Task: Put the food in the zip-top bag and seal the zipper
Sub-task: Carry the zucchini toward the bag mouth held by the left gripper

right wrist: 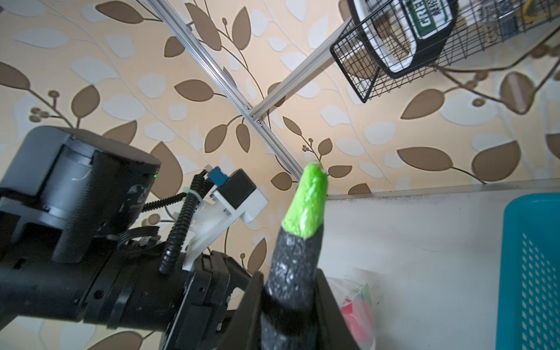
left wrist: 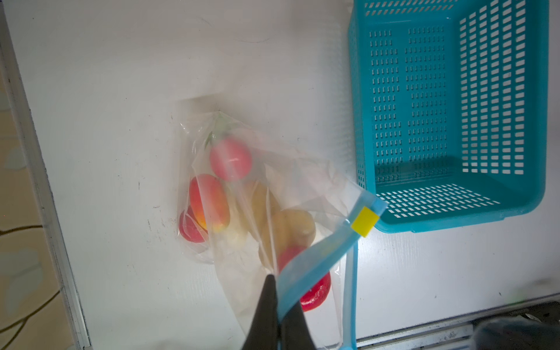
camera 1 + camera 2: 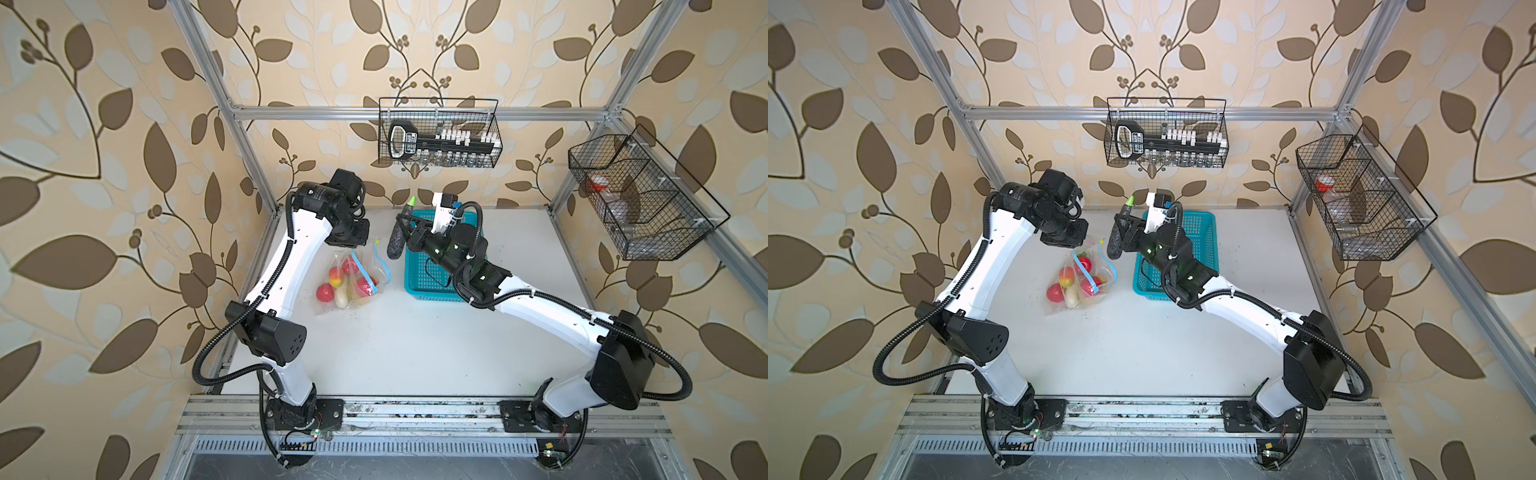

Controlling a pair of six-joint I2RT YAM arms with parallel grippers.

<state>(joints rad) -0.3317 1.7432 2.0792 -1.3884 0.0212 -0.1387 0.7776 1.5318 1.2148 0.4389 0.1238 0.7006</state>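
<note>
Clear zip-top bag [image 2: 303, 181] lies slumped, holding tomatoes [image 2: 231, 158] and potatoes [image 2: 291, 230]. Light-blue zipper [image 2: 318, 257] unsealed, strips apart. Dark eggplant [image 3: 395, 243] aloft beside the mouth, tilted, green cap up.

Light is bright and even; both top views bow at their edges. Beyond the right gripper, the zip-top bag [image 2: 272, 169] blurs.

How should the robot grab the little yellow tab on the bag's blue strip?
Probably pinch the yellow tab across its two flat faces, coming from above: it sits on the blue strip, which the left pincer holds up off the table, and the turquoise basket crowds one side.
</note>
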